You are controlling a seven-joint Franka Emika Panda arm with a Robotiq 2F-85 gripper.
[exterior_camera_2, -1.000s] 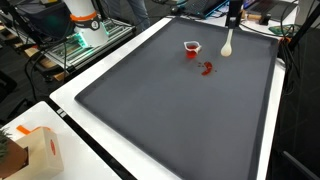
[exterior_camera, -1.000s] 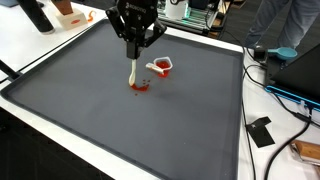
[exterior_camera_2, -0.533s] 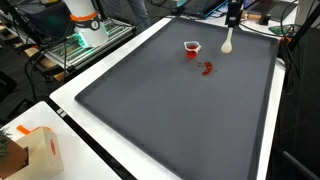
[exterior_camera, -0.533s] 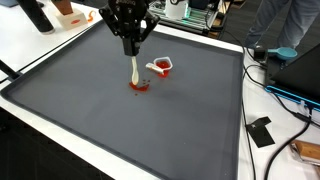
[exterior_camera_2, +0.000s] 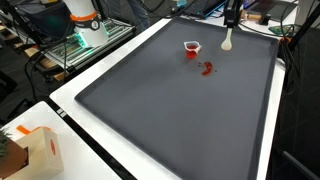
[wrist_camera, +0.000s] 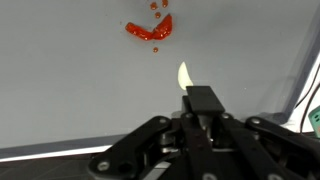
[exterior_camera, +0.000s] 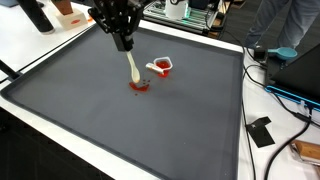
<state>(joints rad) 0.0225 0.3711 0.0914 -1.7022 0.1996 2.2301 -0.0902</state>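
My gripper [exterior_camera: 123,42] is shut on the handle of a cream spoon [exterior_camera: 132,70] and holds it upright above the dark grey mat [exterior_camera: 120,120]. The spoon's bowl hangs above the mat, to the side of a red smear [exterior_camera: 139,87]. In an exterior view the gripper [exterior_camera_2: 231,20] holds the spoon [exterior_camera_2: 228,42] to the right of the smear [exterior_camera_2: 206,69]. A small white cup with red inside [exterior_camera: 161,67] lies next to the smear, and it also shows in an exterior view [exterior_camera_2: 191,48]. In the wrist view the spoon tip [wrist_camera: 184,75] sticks out past the shut jaws [wrist_camera: 201,108], below the smear [wrist_camera: 150,29].
The mat lies on a white table [exterior_camera: 30,45]. Cables and a black block [exterior_camera: 260,131] lie at one table edge. A cardboard box [exterior_camera_2: 30,150] stands at a near corner. A wire rack with an orange-and-white object [exterior_camera_2: 85,25] stands beyond the table.
The gripper with the spoon has moved only slightly. The cup and smear have not moved.
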